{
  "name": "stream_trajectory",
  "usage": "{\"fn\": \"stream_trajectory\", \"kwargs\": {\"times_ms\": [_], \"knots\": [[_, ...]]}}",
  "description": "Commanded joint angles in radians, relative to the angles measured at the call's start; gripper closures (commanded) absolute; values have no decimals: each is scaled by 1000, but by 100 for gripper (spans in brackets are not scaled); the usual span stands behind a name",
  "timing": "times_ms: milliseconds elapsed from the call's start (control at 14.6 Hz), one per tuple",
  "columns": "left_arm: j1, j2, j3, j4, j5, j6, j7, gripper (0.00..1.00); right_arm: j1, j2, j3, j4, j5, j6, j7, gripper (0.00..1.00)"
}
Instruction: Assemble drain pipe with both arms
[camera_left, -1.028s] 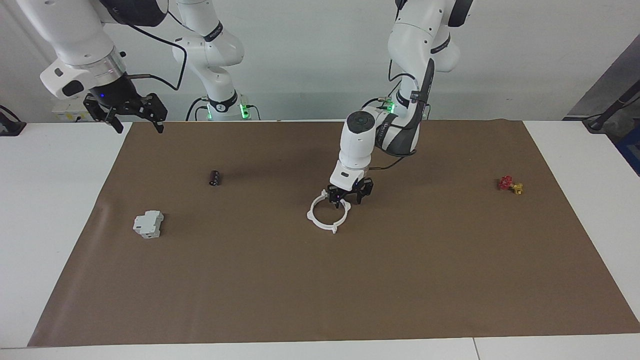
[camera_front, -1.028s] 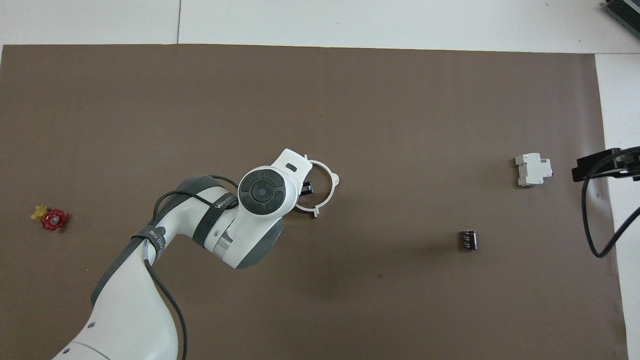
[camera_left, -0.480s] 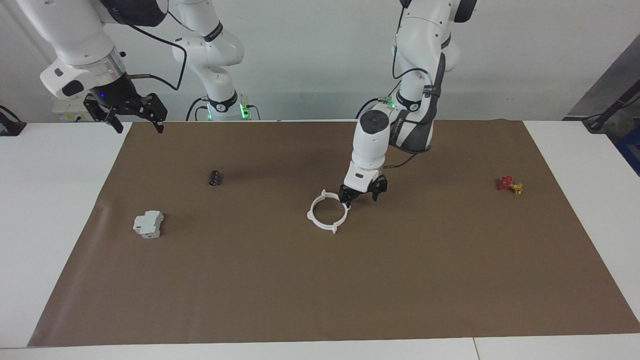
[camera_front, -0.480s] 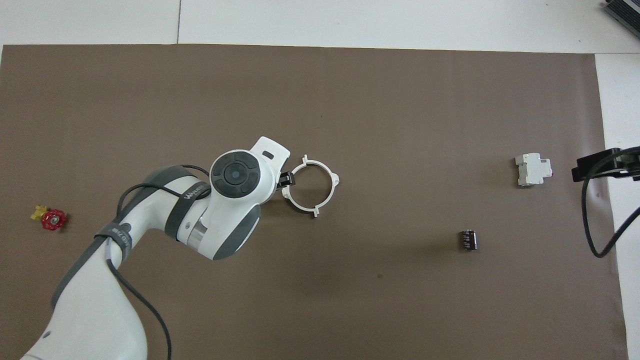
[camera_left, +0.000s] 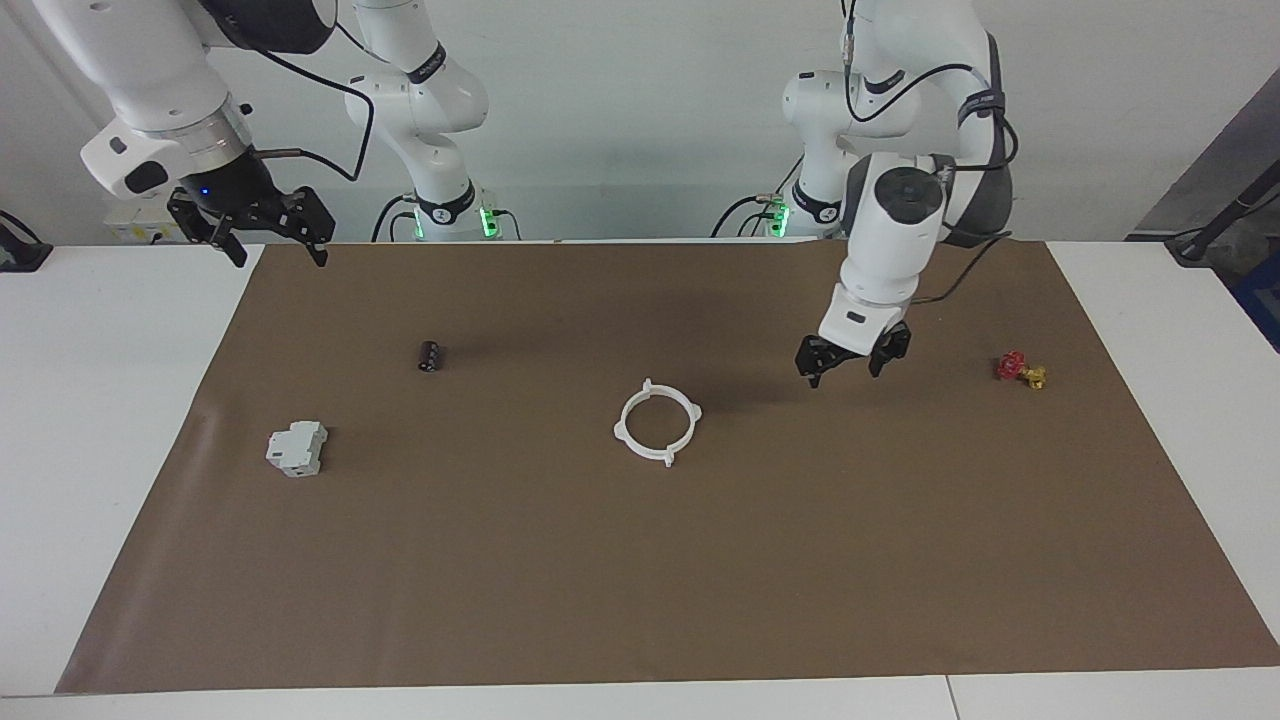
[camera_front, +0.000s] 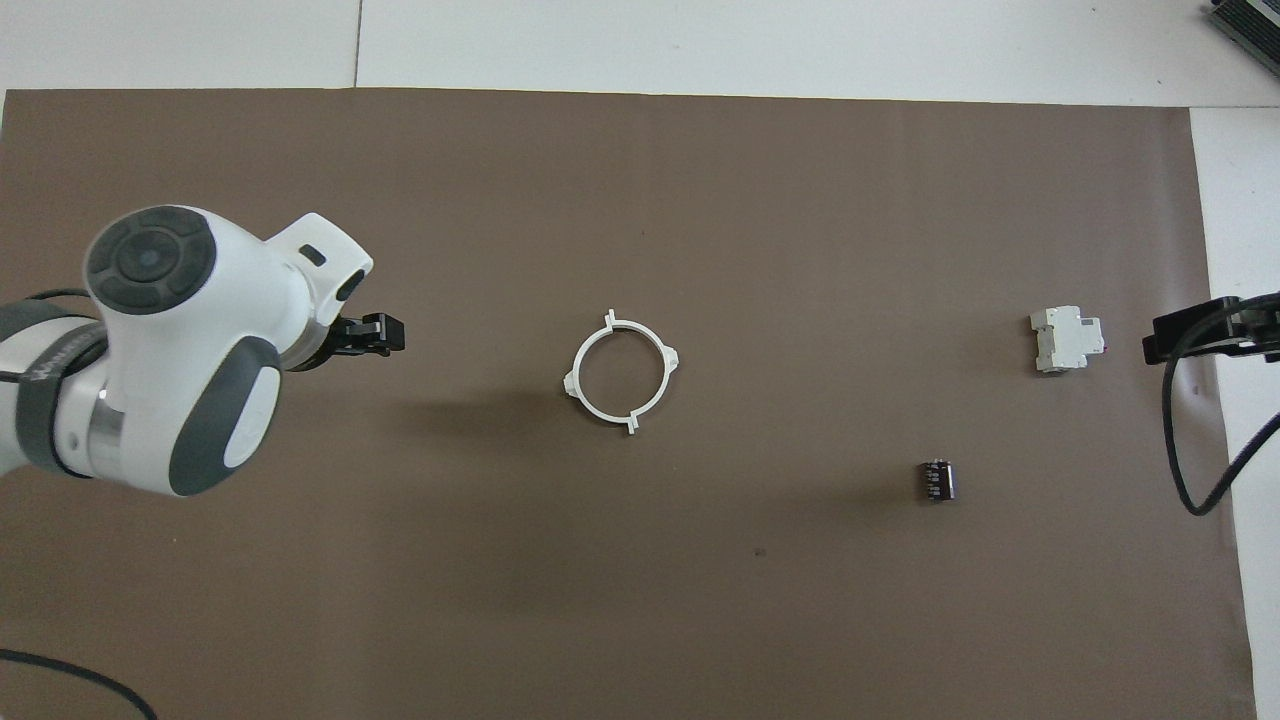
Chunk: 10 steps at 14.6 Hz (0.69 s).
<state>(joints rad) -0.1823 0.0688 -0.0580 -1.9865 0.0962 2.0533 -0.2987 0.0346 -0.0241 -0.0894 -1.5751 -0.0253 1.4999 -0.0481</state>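
Observation:
The drain pipe lies flat on the brown mat as one joined white ring with four tabs, near the mat's middle; it also shows in the overhead view. My left gripper is open and empty, raised above the mat between the ring and the red-and-yellow valve, apart from both; in the overhead view it pokes out from under the left wrist. My right gripper is open and empty, and waits raised above the middle of the mat's side edge at the right arm's end; only its edge shows in the overhead view.
A grey-white boxy block and a small black cylinder lie toward the right arm's end. The red-and-yellow valve lies toward the left arm's end, hidden under the left arm in the overhead view.
My left gripper has let go of the ring's edge, risen and swung toward the left arm's end of the table. The ring has stayed in place. The right arm has not moved.

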Motion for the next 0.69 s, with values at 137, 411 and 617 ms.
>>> {"fn": "stream_trajectory", "kwargs": {"times_ms": [137,411,617], "knots": [[210,-29,-10,-2,-1,-27,315,0,-6,-7,2,-19,-5,16,-16,0],[264,-24,-10,1,-4,-9,369,0,-1,-7,0,-19,-15,19,-18,0],[247,-18,-16,69,-39,-53,355,0,1,-7,0,-19,-15,25,-18,0]]}}
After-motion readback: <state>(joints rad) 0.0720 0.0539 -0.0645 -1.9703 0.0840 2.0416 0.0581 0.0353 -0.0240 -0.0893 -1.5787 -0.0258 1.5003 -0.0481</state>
